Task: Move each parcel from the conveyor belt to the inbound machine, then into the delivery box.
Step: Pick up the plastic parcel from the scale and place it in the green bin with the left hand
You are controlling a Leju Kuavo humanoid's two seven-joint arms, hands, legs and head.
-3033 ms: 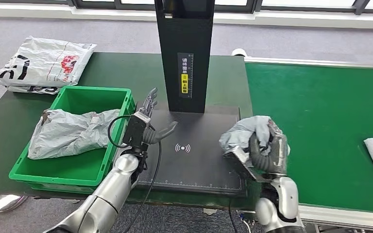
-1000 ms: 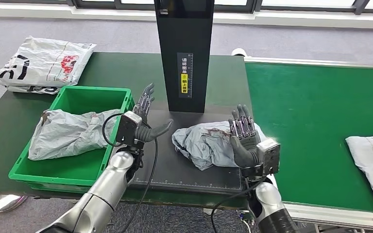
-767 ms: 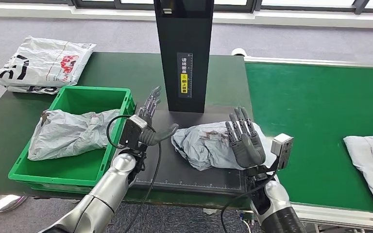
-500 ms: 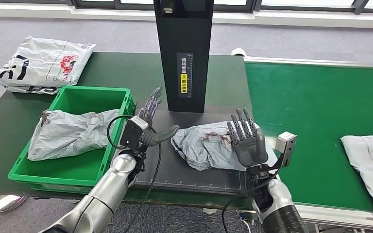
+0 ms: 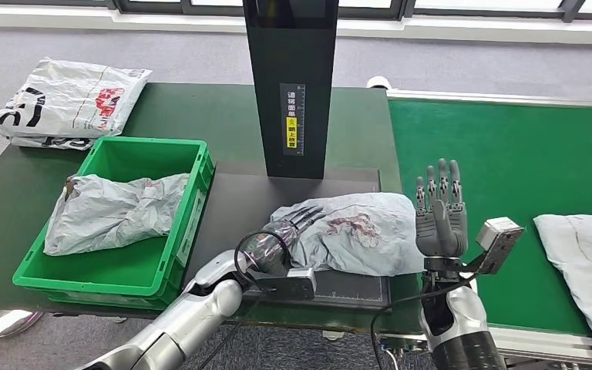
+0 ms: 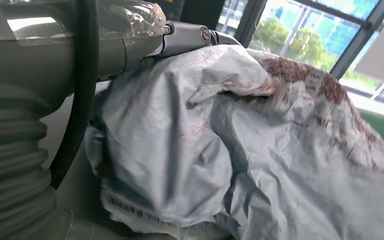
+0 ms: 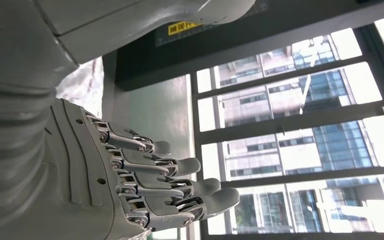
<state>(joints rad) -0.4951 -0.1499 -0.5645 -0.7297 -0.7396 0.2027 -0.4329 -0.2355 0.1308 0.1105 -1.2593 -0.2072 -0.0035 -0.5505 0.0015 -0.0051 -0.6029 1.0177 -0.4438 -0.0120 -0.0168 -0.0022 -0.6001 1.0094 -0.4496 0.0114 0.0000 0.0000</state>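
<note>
Black scanner plate (image 5: 231,208) — grey parcel (image 5: 362,240) under left fingers (image 5: 302,216); right fingers (image 5: 441,189) spread, empty.

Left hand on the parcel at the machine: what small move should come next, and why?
Probably close the left hand around the near edge of the grey parcel. The parcel lies on the inbound machine, the hand's fingers rest on it without a clear grip, and the right hand is raised beside it, holding nothing. The green delivery box waits to the left.

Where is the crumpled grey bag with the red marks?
In the head view, the crumpled grey plastic parcel lies on the black scanner plate, between the left robot hand and the raised right robot hand.
</note>
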